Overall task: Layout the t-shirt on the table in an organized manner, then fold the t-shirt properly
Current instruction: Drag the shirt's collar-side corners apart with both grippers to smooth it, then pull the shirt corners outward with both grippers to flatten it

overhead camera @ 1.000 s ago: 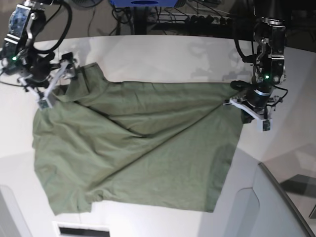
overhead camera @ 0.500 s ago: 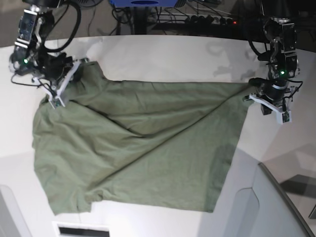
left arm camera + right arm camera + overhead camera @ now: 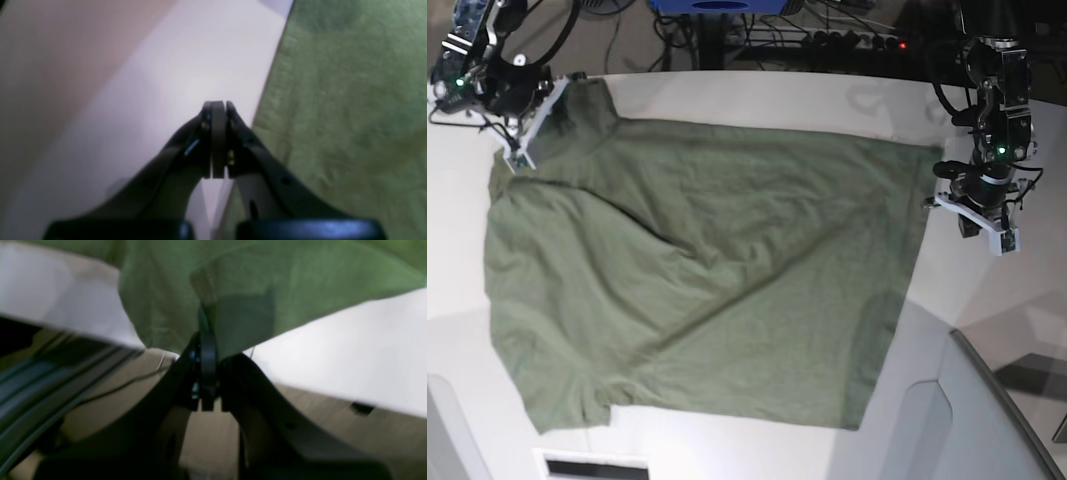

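No readable text, label, brand, number or sign shows in any view. The t-shirt (image 3: pixel 697 280) is plain olive cloth with no print in sight, and the white desk (image 3: pixel 757 105) bears no marking. Both wrist views are too blurred for any lettering.

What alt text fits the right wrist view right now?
The right gripper, jaws shut, pinches a fold of the olive-green t-shirt, whose cloth hangs across the top of the blurred frame. The white table shows behind.
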